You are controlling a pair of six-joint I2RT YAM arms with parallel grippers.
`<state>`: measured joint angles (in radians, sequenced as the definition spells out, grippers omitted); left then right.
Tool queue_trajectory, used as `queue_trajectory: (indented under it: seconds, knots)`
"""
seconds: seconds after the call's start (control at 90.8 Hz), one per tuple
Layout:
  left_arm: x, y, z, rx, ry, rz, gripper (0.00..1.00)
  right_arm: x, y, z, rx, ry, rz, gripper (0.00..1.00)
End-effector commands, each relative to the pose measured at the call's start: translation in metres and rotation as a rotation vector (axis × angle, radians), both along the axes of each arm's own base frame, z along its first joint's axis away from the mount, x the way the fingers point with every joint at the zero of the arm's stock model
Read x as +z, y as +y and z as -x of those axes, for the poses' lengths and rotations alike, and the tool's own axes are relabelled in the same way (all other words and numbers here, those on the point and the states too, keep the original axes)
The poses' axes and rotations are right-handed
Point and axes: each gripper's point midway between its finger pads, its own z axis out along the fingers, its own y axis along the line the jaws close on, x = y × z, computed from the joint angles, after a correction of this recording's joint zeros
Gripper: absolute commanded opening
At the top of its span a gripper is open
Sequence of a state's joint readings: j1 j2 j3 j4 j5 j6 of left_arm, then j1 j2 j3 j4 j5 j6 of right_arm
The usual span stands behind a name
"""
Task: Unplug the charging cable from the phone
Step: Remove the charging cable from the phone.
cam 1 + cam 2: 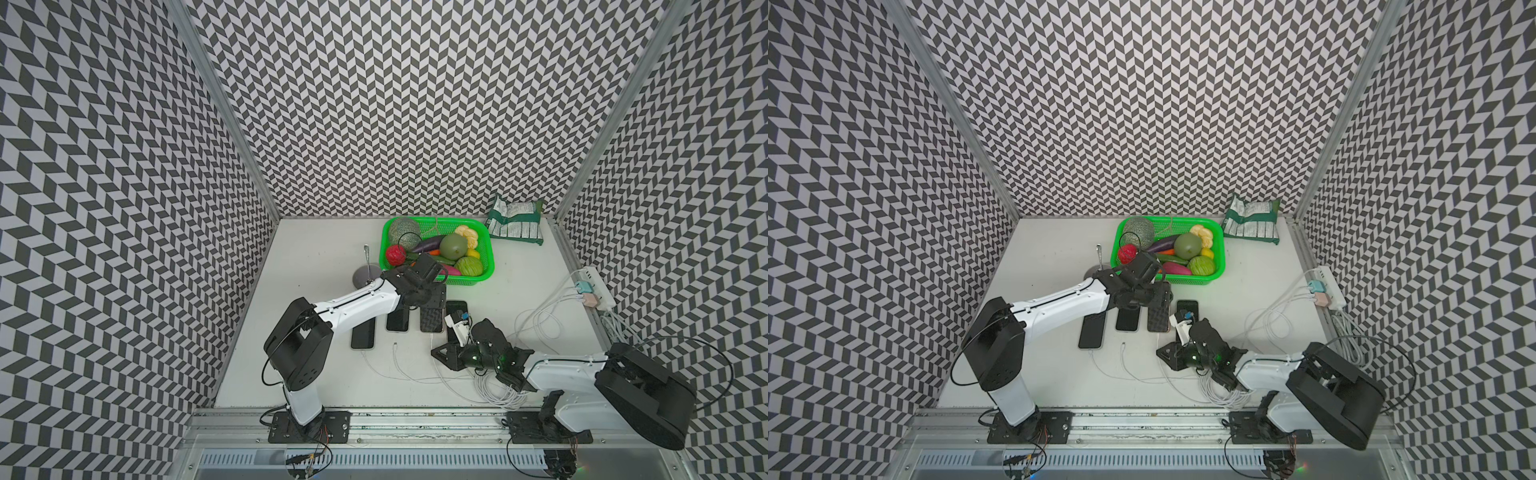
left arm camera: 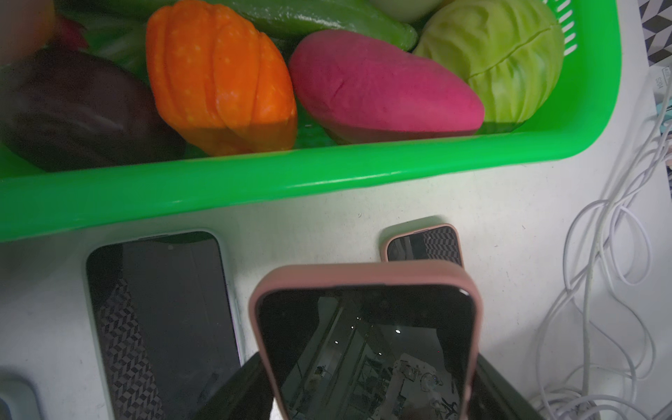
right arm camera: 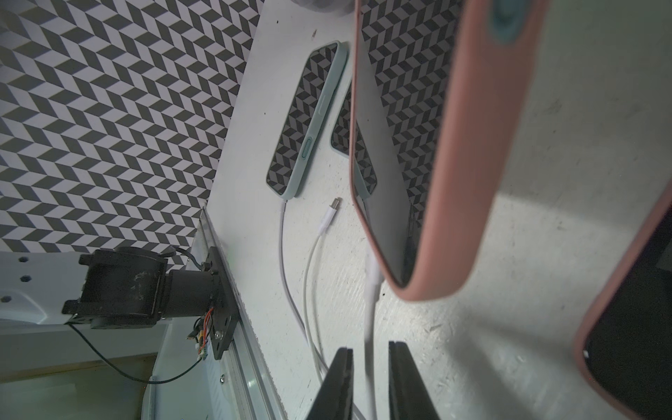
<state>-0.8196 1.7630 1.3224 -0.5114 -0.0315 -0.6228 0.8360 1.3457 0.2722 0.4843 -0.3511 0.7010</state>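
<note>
Chevron-patterned black-and-white walls (image 1: 415, 104) box in a white tabletop (image 1: 316, 249). Upper centre of the table in both top views sits a green plastic basket (image 1: 465, 281) of toy fruit and vegetables. A green foil snack bag (image 1: 515, 224) lies to its right at the back wall, a white power strip (image 1: 598, 286) at the right edge, a coiled white cable bundle (image 1: 498, 392) lower right.

Four phones in a row at centre, just below the basket. Third from the left is the pink-cased phone (image 1: 431, 320). The left gripper (image 2: 369, 385) is clamped across its sides, black fingers (image 2: 247, 392) tight on the case. Phone is lifted off the table and tilted, screen dark. Its lower end takes the white charging cable (image 3: 370, 309), plugged in, not yet out.

Lower centre-right in the top views, just below the row, is the right gripper (image 3: 371, 349). Its black fingers (image 3: 342, 385) straddle the cable a little way from the plug. They stand narrowly apart with a thin gap visible on each side of the cable, no pinch seen.

Leftmost in the row, the mint-cased phone (image 3: 309, 120) lies flat with its own white cable plugged in. Next to it the second phone (image 1: 397, 320) lies flat, unplugged, with a loose white connector (image 3: 332, 207) on the table near its lower end. At the right end of the row the fourth phone (image 1: 456, 308), pink case too, lies flat, partly hidden by the right arm.
</note>
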Motion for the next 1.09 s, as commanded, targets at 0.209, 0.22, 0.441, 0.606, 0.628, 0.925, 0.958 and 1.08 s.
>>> queue_trajectory:
  seconds: [0.209, 0.22, 0.441, 0.606, 0.628, 0.925, 0.958, 1.08]
  knots:
    - [0.026, -0.01, -0.005, -0.007, -0.049, 0.085, 0.0, 0.017, 0.015, -0.008, 0.011, -0.055, -0.057, 0.15]
    - [0.026, -0.01, -0.005, -0.007, -0.049, 0.086, 0.0, 0.018, 0.016, -0.008, 0.013, -0.057, -0.059, 0.15]
    - [0.025, -0.011, -0.005, -0.007, -0.049, 0.086, 0.0, 0.017, 0.016, -0.006, 0.016, -0.056, -0.056, 0.06]
    - [0.025, -0.011, -0.006, -0.005, -0.05, 0.086, 0.0, 0.015, 0.016, -0.004, 0.021, -0.058, -0.044, 0.0]
    - [0.024, -0.011, -0.007, -0.005, -0.049, 0.084, 0.0, 0.014, 0.017, -0.003, 0.022, -0.06, -0.042, 0.0]
    - [0.024, -0.009, -0.009, 0.002, -0.054, 0.082, 0.0, 0.015, 0.02, 0.004, 0.04, -0.068, -0.033, 0.0]
    - [0.023, -0.009, -0.01, 0.004, -0.054, 0.078, 0.0, 0.014, 0.02, 0.005, 0.042, -0.068, -0.031, 0.0]
    - [0.02, -0.007, -0.011, 0.009, -0.053, 0.069, 0.0, 0.013, 0.02, 0.009, 0.045, -0.068, -0.029, 0.0]
